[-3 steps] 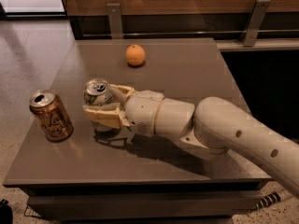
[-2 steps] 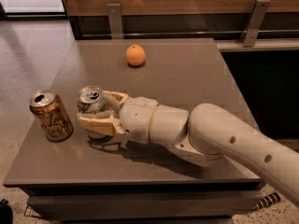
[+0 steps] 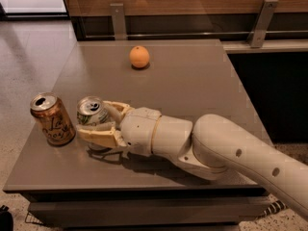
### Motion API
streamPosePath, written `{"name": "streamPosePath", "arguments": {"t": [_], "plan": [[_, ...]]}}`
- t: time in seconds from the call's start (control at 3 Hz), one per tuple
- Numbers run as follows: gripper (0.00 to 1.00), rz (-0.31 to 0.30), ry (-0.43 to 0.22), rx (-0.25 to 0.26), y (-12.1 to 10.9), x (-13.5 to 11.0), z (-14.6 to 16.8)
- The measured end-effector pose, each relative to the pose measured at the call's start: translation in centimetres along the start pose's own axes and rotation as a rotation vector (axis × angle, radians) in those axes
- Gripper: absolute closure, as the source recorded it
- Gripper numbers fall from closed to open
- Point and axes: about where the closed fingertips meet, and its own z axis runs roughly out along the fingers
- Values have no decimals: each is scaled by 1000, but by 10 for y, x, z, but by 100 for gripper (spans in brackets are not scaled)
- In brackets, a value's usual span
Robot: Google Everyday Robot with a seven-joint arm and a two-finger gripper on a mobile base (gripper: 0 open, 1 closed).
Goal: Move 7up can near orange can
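The 7up can [image 3: 91,110], silver-white with green markings and a silver top, stands upright near the table's front left. My gripper [image 3: 98,121] reaches in from the right and is opening around it, one finger [image 3: 96,135] in front and one behind. The orange can [image 3: 52,119], copper-orange with pale cursive lettering, stands upright just to the left of the 7up can with a narrow gap between them, close to the table's left edge.
A round orange fruit [image 3: 139,57] lies at the back middle of the brown table [image 3: 192,76]. My white arm [image 3: 216,148] crosses the table's front right. A wall with a rail and brackets runs behind the table. Floor lies to the left.
My gripper has carried the 7up can to the left, toward the orange can. The gap between the two cans has shrunk. The orange can and the fruit have not moved.
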Motion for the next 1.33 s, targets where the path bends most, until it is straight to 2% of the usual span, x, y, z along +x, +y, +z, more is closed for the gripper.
{"name": "streamPosePath", "arguments": {"t": [1.0, 1.33], "plan": [[15, -4, 1, -9, 4, -1, 3], [0, -5, 1, -12, 5, -2, 4]]}}
